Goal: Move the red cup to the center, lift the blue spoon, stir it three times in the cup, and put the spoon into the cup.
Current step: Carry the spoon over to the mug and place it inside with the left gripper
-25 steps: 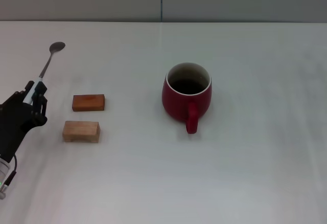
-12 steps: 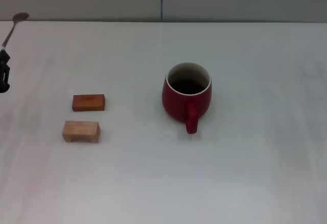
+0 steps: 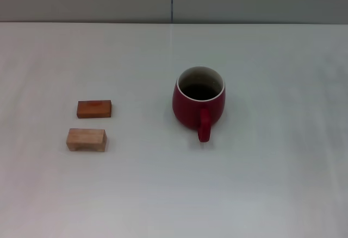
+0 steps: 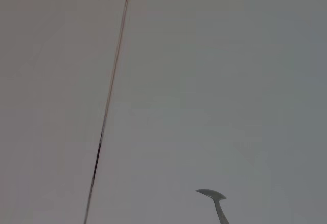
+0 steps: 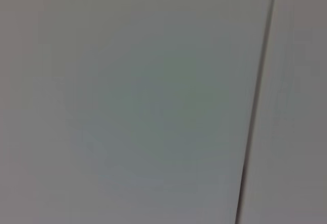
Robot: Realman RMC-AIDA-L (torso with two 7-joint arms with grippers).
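The red cup (image 3: 199, 104) stands upright near the middle of the table (image 3: 261, 183), its handle pointing toward me and a dark drink inside it. Of the blue spoon, only the grey metal bowl and neck (image 4: 213, 199) show, in the left wrist view, raised in the air in front of a plain grey wall. Its handle is out of view. The left arm has left the head view to the left with the spoon in its grip, and its fingers show in no view. The right gripper is out of sight; its wrist view shows only a wall.
Two small wooden blocks lie left of the cup: a reddish one (image 3: 94, 108) and a paler one (image 3: 86, 139) nearer me. A dark vertical seam (image 4: 108, 106) runs down the wall panels behind the table.
The left gripper, holding the spoon, rose and swung out past the left edge of the head view. The cup and blocks have not moved.
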